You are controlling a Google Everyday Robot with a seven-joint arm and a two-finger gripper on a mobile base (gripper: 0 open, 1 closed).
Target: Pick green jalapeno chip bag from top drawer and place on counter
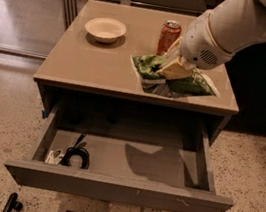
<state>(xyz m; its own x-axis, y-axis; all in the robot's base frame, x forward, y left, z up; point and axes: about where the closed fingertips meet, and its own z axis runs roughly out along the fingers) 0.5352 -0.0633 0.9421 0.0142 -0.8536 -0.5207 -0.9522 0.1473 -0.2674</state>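
Bag (193, 85), crinkled green foil, sits over the front right part of the counter (99, 64), close to the front edge, its ends sticking out to either side of the gripper (173, 70). The gripper comes down on the middle of the bag from above and from the right, and its tan jaws are clamped on the foil, one of them lying across the top of it. The bag is dark grey along its front edge; whether the bag touches the counter or hangs just above it cannot be told. The white arm (237, 29) runs up from the gripper to the upper right corner. Just behind the bag and the gripper, an orange-red can (169, 34) stands upright on the counter. Farther left, well apart from the can, a shallow white bowl (105, 28) rests near the back of the counter. Below the counter, the drawer (119, 189) is pulled far out, with its plain front toward the camera. In its left front corner lies a coiled black cable (77, 156) with a small white piece beside it. The shadow of the bag and the arm falls on the right of the drawer bottom. Speckled floor (252, 168) lies around the cabinet.
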